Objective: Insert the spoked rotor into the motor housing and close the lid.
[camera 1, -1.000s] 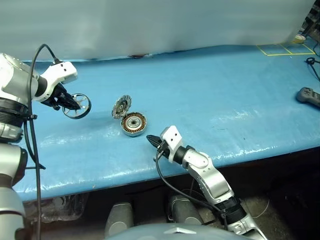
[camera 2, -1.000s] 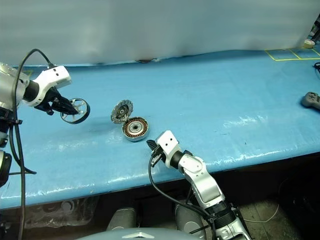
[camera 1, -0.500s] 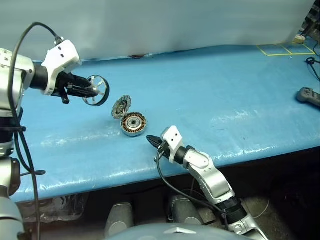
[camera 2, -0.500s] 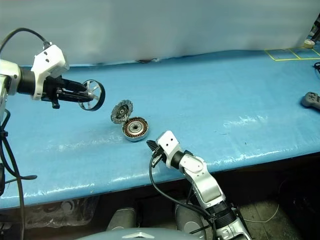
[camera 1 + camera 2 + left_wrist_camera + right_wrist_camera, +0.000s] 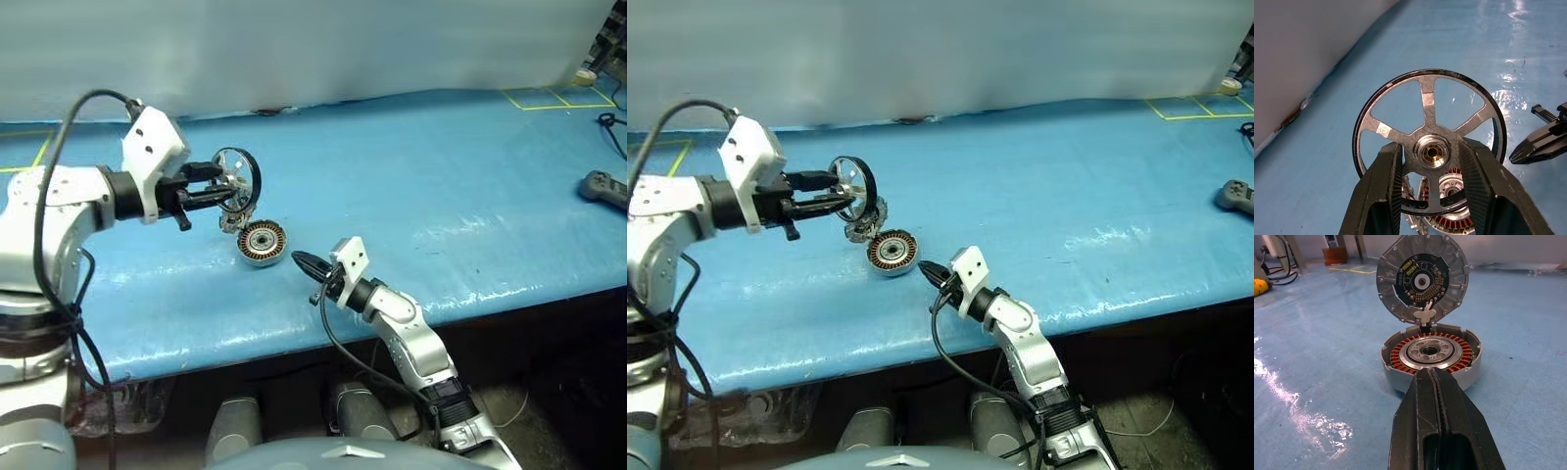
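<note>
The left claw gripped the spoked rotor in the air, just above the upright lid. The motor housing lay open well back from the counter's front edge, the shut right claw just beside it. Open blue counter stretched toward a controller at the right edge.

The table cover looks like glossy blue plastic sheet, faintly wrinkled. On it, the housing is matt grey metal around shiny copper windings. Above the housing, the lid is dull cast metal. The rotor shows bright scuffed metal spokes inside a dark rim.
</note>
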